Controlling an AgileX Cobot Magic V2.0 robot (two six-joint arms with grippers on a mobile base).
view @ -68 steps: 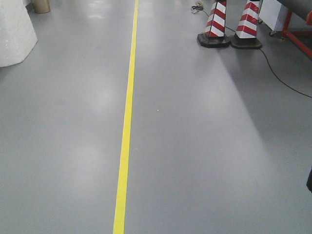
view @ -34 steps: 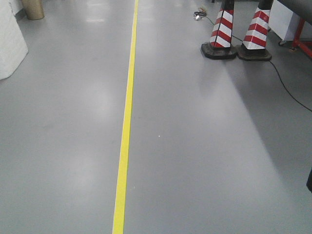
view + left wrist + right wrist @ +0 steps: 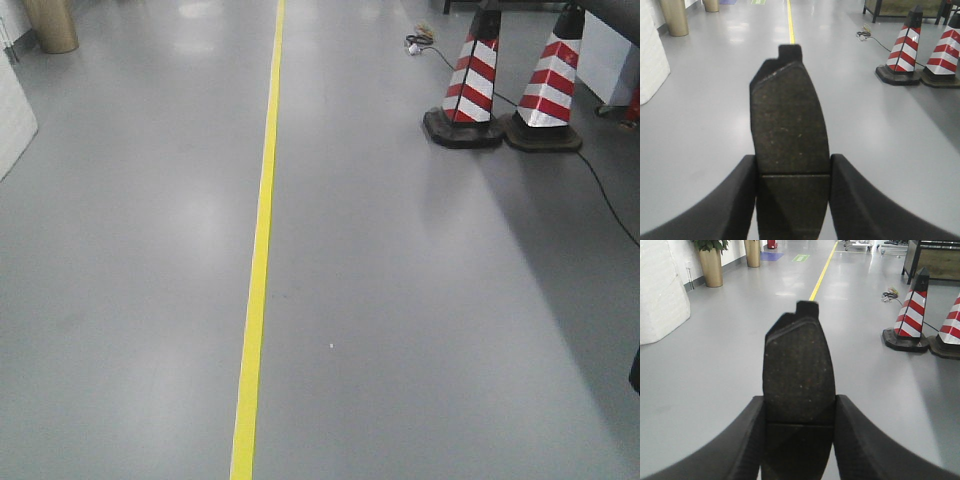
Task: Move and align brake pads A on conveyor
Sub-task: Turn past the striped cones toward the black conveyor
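Observation:
In the left wrist view my left gripper [image 3: 793,172] is shut on a brake pad [image 3: 787,125], a dark gritty oblong with a thin centre groove that points forward above the floor. The right wrist view shows my right gripper [image 3: 799,412] shut on a second brake pad [image 3: 797,367] of the same look, held the same way. Both pads hang over bare grey floor. The conveyor is out of view in every frame. Neither gripper shows in the front view.
A yellow floor line [image 3: 258,260] runs straight ahead. Two red-and-white cones [image 3: 470,85] [image 3: 548,90] stand at the right with a black cable [image 3: 600,190] trailing past them. A gold cylinder [image 3: 50,25] and a white wrapped block [image 3: 650,55] stand at the left.
The whole floor scene has slid down the front view: the cones and the gold cylinder sit lower and larger, the white block has slipped mostly off the left edge.

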